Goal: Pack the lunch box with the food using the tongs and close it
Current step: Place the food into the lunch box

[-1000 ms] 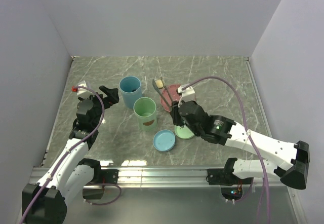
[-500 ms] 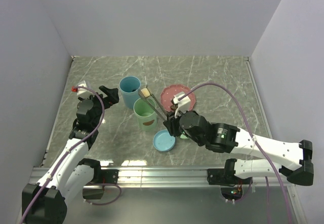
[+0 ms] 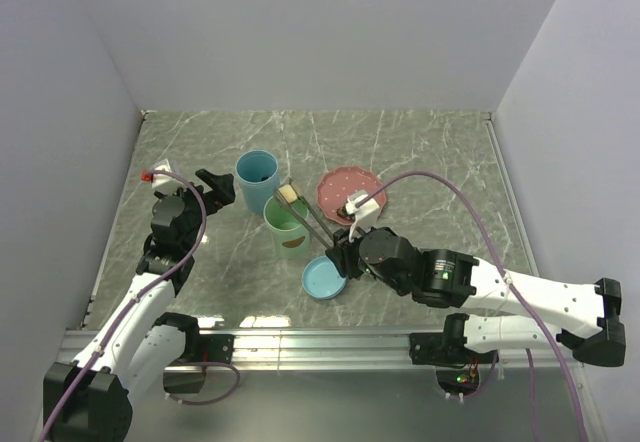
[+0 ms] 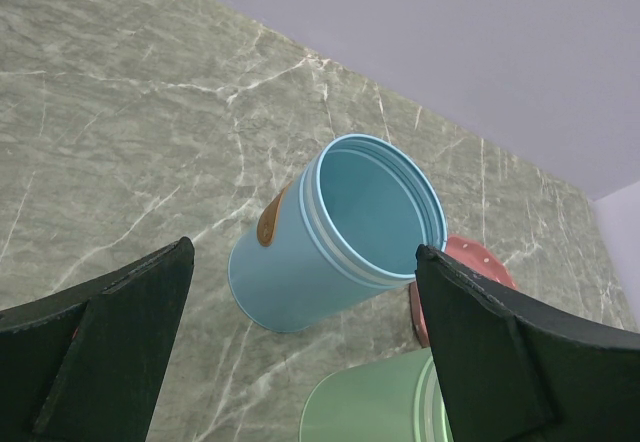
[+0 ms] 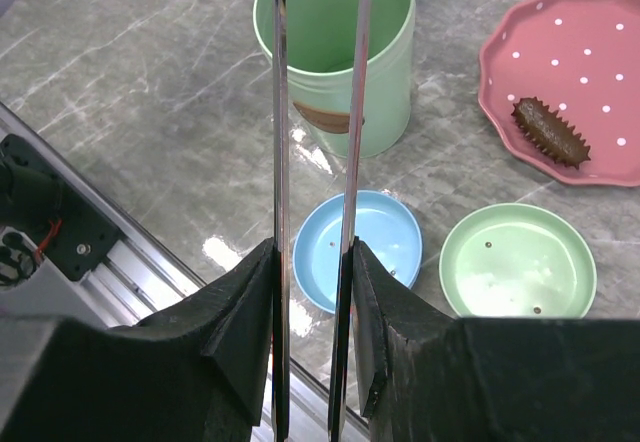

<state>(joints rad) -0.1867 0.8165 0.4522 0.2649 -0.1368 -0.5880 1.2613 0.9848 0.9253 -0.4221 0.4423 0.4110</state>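
My right gripper [image 3: 340,254] [image 5: 312,257] is shut on the grey metal tongs [image 3: 306,220] [image 5: 280,112]. Their tips pinch a cream food block [image 3: 289,194] just above the rim of the open green lunch box tub [image 3: 287,226] [image 5: 385,102]. A brown elongated piece of food [image 5: 547,132] lies on the pink dotted plate [image 3: 340,187] [image 5: 590,52]. My left gripper [image 3: 215,184] [image 4: 303,252] hangs open and holds nothing, just left of the open blue tub [image 3: 257,179] [image 4: 340,232].
A blue lid [image 3: 325,278] [image 5: 375,237] and a green lid [image 5: 518,274] lie open side up in front of the tubs. The aluminium rail [image 3: 300,342] runs along the near table edge. White walls close in the back and both sides.
My right arm has swung left, carrying the tongs and the cream block from over the pink plate to over the green tub. The left arm has not moved.
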